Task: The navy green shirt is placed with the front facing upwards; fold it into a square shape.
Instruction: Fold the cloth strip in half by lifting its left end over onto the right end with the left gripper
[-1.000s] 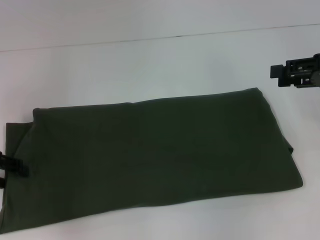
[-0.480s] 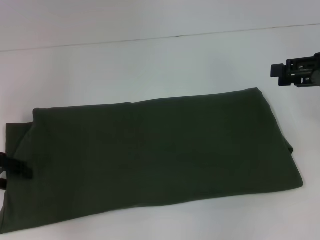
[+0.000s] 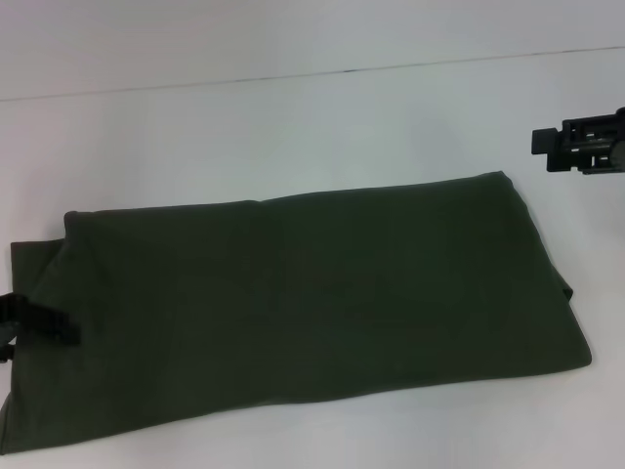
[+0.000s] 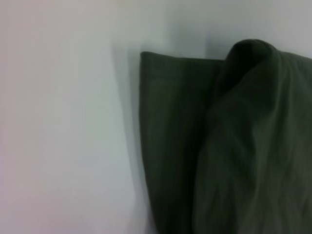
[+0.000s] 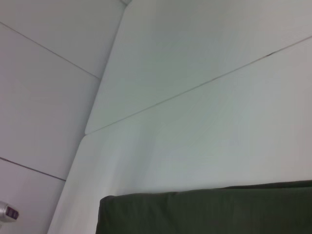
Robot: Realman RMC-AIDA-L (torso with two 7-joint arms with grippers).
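The navy green shirt [image 3: 312,283] lies on the white table [image 3: 293,137] as a long, dark olive band, plain side up, running from left to right. At the shirt's left end my left gripper [image 3: 44,327] shows as a black bar over the cloth. In the left wrist view the shirt [image 4: 170,146] has a layer bunched and raised above its flat edge, and the gripper is open. My right gripper [image 3: 578,147] hovers above the bare table beyond the shirt's far right corner. The right wrist view catches only the shirt's edge [image 5: 204,214].
A thin seam [image 3: 342,70] crosses the white surface behind the shirt. Bare table lies behind and to the right of the cloth. A small metallic object [image 5: 7,212] sits at the edge of the right wrist view.
The left gripper has slid a little rightward over the shirt's left end. The right gripper has barely shifted.
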